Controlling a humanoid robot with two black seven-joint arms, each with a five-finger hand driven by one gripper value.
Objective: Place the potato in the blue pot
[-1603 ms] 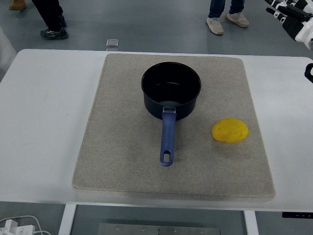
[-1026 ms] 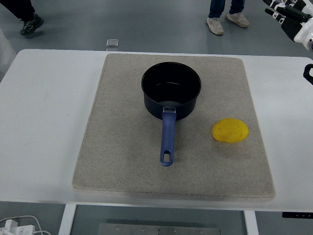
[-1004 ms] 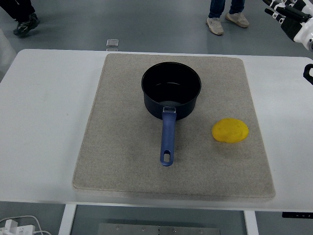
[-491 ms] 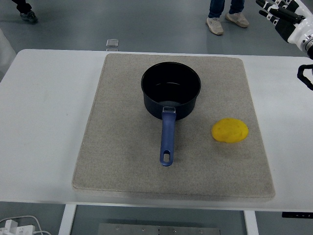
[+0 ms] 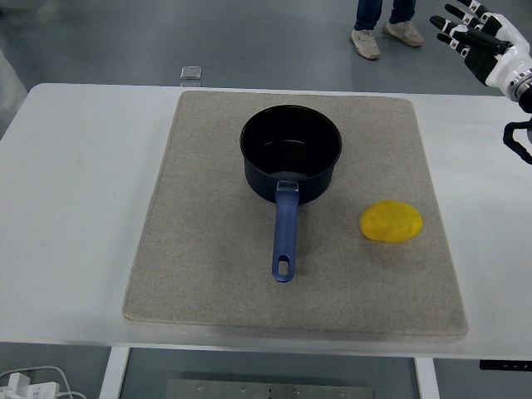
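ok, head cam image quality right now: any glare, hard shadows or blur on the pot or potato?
Head view: sharp all over and evenly lit. The blue pot has a soft sheen on its dark inner floor, nothing blown out. The potato is crisp, with a faint shadow on the grey mat. The right hand, at the top right corner, has its fingers spread and shows no motion blur.

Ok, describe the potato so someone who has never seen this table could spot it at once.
A grey mat covers the middle of the white table. On its right part, right of the blue pot and its handle, lies the potato: the only yellow, rounded thing there.
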